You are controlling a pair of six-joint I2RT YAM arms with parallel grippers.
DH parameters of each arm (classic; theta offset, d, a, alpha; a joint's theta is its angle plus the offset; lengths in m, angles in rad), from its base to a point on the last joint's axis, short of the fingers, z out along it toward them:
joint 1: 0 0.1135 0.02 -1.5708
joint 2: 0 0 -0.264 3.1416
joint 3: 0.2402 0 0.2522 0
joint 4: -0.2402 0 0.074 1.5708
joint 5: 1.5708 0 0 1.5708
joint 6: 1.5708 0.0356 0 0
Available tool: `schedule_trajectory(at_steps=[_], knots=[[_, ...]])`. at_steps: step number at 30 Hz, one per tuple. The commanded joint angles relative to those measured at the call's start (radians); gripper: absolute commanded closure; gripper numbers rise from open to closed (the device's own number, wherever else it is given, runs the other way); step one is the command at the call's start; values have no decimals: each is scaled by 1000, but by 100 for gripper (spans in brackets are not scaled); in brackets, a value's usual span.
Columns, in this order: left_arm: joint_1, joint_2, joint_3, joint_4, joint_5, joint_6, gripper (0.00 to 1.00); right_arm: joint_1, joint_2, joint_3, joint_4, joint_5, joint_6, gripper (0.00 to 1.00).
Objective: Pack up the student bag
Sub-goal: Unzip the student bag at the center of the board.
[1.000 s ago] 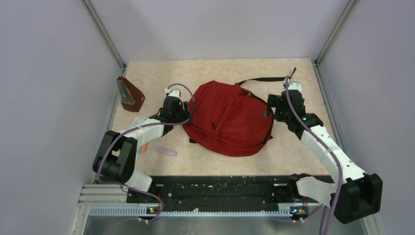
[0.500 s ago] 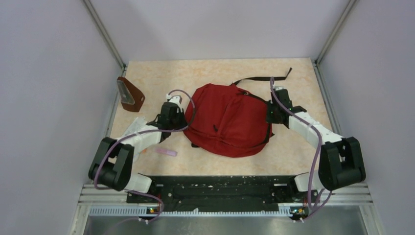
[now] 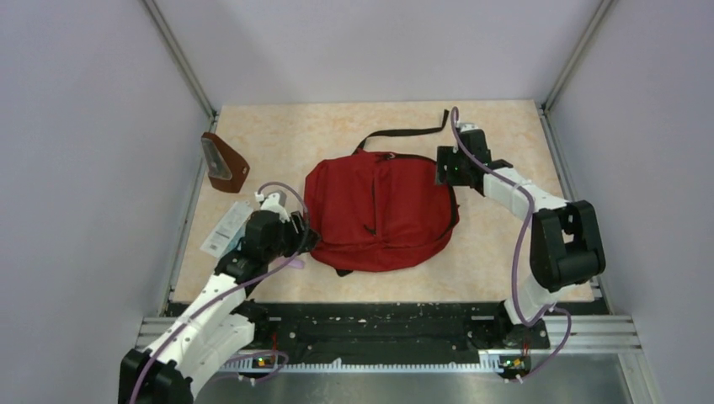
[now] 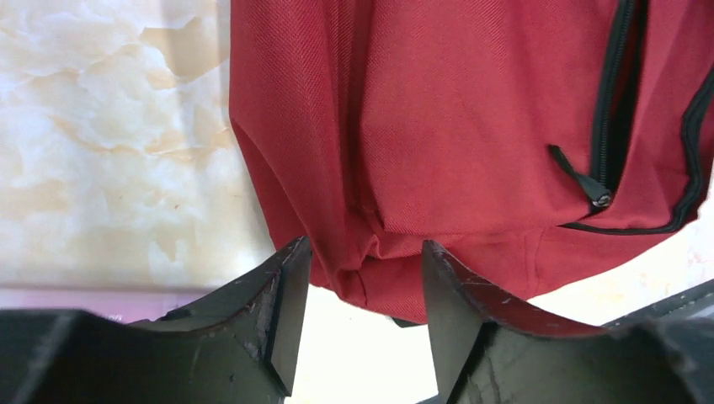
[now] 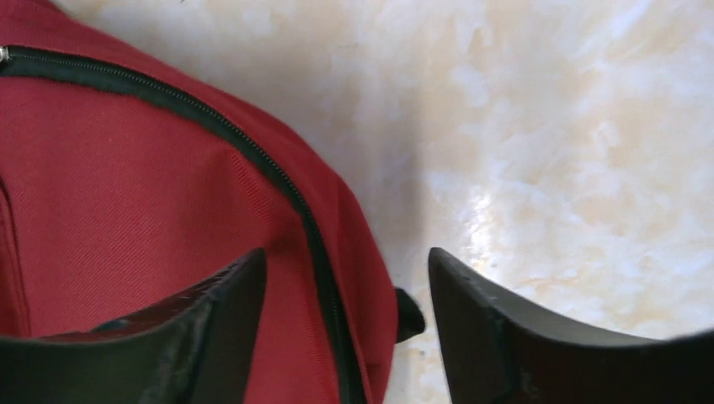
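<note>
- 2 grippers flanked the student bag (image 3: 379, 210), which lay flat at the middle of the table (image 3: 295, 135).
- At its near-left edge, the left gripper (image 4: 364, 248) stood half open, straddling a fabric fold without pinching it.
- Over the far-right zippered edge, the right gripper (image 5: 345, 257) stood half open, holding nothing.

marbled table (image 3: 492, 252) bears the student bag (image 3: 379, 210), brown pouch (image 3: 226, 165), white packet (image 3: 224, 230).

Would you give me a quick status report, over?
Left gripper open, astride bag, near-left edge. Right gripper open at its far-right corner. Bag flat, looks zipped. Pouch well clear.
</note>
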Motion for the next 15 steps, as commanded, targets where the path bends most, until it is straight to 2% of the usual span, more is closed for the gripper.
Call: schedule_trajectory(at_steps=[1, 5, 8, 12, 15], knots=[[0, -118, 75, -125, -58, -33, 39, 7, -86, 49, 22, 122, -21, 26], [-2, -153, 139, -164, -126, -16, 34, 56, -173, 9, 9, 220, -17, 24], [-1, -116, 159, -117, -84, -1, 34, 154, -231, -16, 11, 277, -19, 23], [-32, -2, 193, -45, -23, -12, 36, 219, -274, -41, 61, 65, 69, 28], [-72, 46, 225, -3, -42, -15, 36, 298, -272, -40, 94, -3, 116, 31]])
